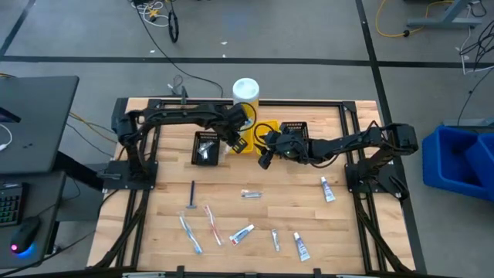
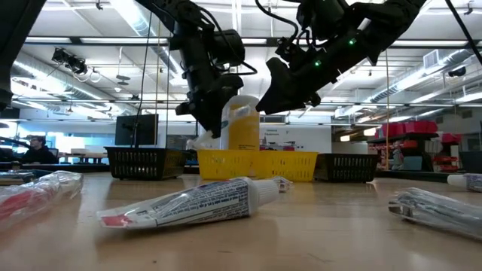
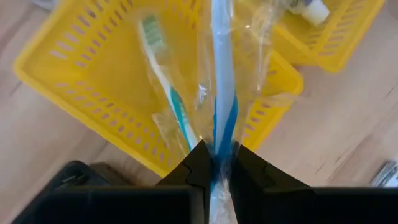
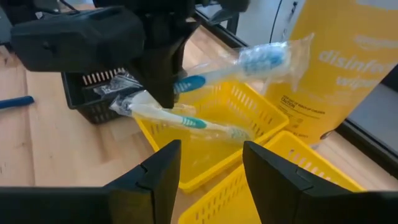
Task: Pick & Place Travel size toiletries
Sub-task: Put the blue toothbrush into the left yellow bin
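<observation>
My left gripper (image 1: pixel 234 143) is shut on a blue toothbrush in a clear wrapper (image 3: pixel 222 74), above the near yellow bin (image 3: pixel 93 81). A second wrapped toothbrush, teal and white (image 4: pixel 186 120), slants over that bin just below the first. Whether it is also caught or rests on the rim, I cannot tell. My right gripper (image 4: pixel 211 168) is open and holds nothing. It hovers beside the yellow bins (image 1: pixel 266 133), facing the left gripper (image 4: pixel 161 81). More toiletries lie flat on the near table: a dark razor (image 1: pixel 192 193), toothbrushes (image 1: pixel 211 222), toothpaste tubes (image 1: pixel 241 233). My left gripper pinches the wrapped blue toothbrush by its handle (image 3: pixel 224 134) between the two fingers. They come from above, pointing down, and lie across it. The brush is lifted clear over the yellow bin and sticks out sideways, with its head (image 4: pixel 264 59) toward the wipes container.
A tall white-and-yellow wipes container (image 1: pixel 245 91) stands behind the yellow bins. Black bins sit on either side (image 1: pixel 204 147) (image 1: pixel 293 131). A toothpaste tube (image 2: pixel 188 205) lies close to the low camera. A blue crate (image 1: pixel 463 158) stands off the table's right.
</observation>
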Robot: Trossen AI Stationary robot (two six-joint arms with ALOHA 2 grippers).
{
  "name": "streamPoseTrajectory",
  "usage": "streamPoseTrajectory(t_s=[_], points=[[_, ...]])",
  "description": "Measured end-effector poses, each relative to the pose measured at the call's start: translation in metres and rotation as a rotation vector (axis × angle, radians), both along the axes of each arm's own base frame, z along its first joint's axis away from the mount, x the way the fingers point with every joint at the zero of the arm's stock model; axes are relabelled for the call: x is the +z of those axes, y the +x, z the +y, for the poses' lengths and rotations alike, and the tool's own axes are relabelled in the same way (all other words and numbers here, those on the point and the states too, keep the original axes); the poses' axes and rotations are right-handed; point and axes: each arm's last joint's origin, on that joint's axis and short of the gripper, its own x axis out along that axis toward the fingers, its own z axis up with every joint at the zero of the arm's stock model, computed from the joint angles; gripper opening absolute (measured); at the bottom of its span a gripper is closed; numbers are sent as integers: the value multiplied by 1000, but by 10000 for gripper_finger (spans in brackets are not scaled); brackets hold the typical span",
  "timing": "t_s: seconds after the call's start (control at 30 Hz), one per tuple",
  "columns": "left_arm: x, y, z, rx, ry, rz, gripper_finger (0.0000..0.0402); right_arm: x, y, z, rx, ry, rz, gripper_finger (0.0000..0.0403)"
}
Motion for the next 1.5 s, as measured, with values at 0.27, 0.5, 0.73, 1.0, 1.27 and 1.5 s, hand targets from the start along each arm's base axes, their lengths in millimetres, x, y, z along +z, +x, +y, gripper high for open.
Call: streamPoseTrajectory(t_s=[0.27, 0.5, 0.73, 1.0, 1.27, 1.5], points=[[31, 0, -4, -21, -141, -6, 39, 0, 0, 0, 0, 2, 0, 181], [25, -10, -8, 24, -341, 58, 49, 0, 1, 1, 45, 26, -6, 180], [15, -21, 12, 156, -335, 92, 53, 0, 1, 1, 37, 39, -17, 178], [16, -23, 21, 188, -333, 71, 52, 0, 1, 1, 35, 43, -20, 176], [18, -15, 27, 225, -242, -3, 52, 0, 1, 1, 35, 43, -20, 175], [-4, -11, 29, 257, -272, 86, 53, 0, 1, 1, 36, 43, -18, 174]])
